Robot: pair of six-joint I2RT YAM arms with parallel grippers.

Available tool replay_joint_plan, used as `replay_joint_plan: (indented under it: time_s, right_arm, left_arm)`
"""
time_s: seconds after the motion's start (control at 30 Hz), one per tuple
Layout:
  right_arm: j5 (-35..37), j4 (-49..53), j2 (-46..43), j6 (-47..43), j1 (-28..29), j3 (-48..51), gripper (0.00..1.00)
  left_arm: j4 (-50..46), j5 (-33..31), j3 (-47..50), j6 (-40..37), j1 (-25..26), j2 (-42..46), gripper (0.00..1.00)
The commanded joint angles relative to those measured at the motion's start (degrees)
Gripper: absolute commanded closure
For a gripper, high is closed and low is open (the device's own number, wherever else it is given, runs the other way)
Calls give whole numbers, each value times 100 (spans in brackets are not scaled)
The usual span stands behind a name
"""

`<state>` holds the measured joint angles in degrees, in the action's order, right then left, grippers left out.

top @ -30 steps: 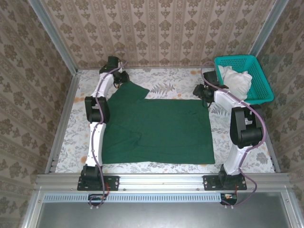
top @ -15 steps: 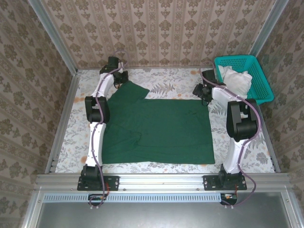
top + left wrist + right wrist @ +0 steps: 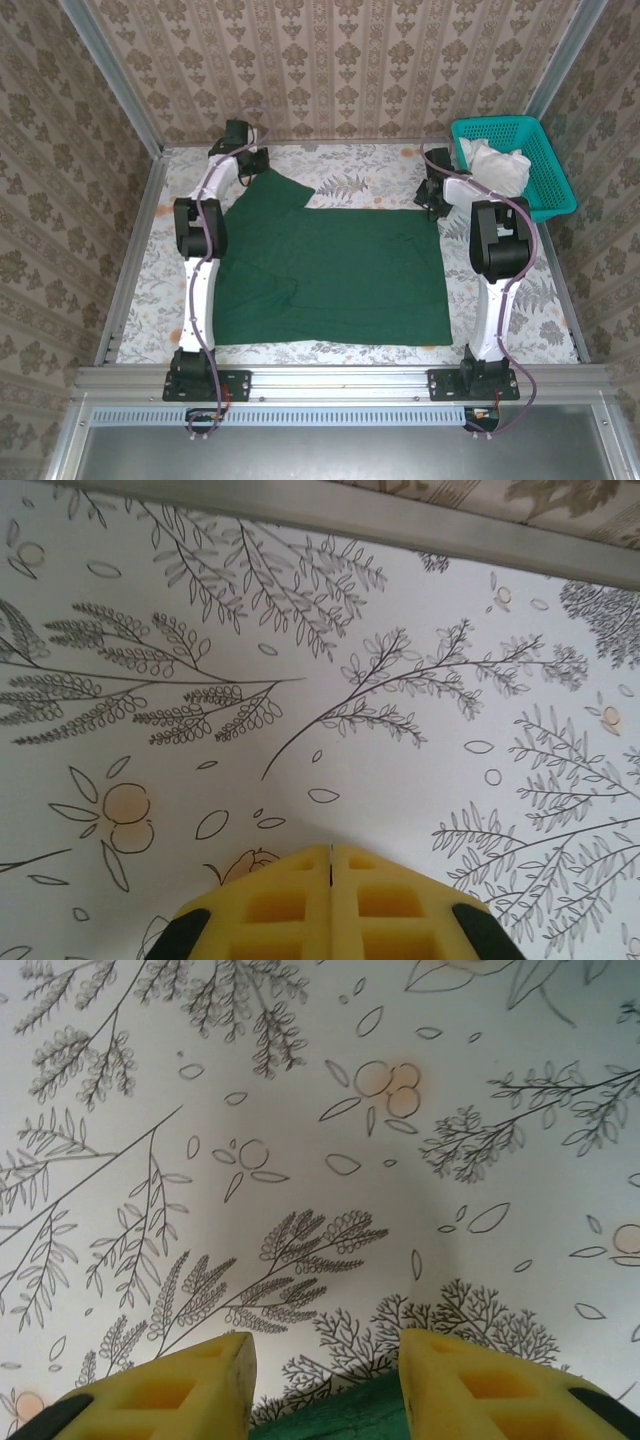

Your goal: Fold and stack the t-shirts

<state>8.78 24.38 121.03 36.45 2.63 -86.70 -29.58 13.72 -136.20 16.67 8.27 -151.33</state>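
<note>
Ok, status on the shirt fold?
Left gripper shut, by the sleeve. Right gripper open over far-right corner of t-shirt, spread flat. Basket to the right, apart.

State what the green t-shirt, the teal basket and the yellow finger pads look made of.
T-shirt: soft matte woven or knit fabric, likely cotton; it lies limp with creases.
Basket: rigid moulded plastic mesh, judging by its lattice walls.
Finger pads: yellow matte plastic or rubber, unclear which; moulded square recesses.
</note>
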Motion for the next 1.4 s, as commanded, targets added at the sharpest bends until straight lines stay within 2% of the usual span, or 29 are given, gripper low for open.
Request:
replay_joint_plan:
  time_s: [0.0, 0.3, 0.6, 0.83, 1.0, 1.37]
  right_arm:
    - [383, 151, 29, 191, -35, -113, 57]
    - [484, 197, -125, 268, -52, 43, 55]
    - [357, 305, -103, 475, 0, 136, 60]
    - [431, 4, -471, 356, 18, 749, 57]
    - [414, 41, -371, 315, -9, 649, 57]
    - [179, 463, 50, 196, 0, 99, 76]
  left_arm:
    - [243, -36, 148, -45, 42, 496, 100]
    - [190, -11, 164, -103, 59, 506, 100]
    - [173, 4, 98, -154, 87, 517, 100]
    - [198, -9, 235, -193, 93, 607, 100]
    - [233, -9, 263, -164, 87, 606, 100]
    - [268, 0, 252, -164, 96, 644, 100]
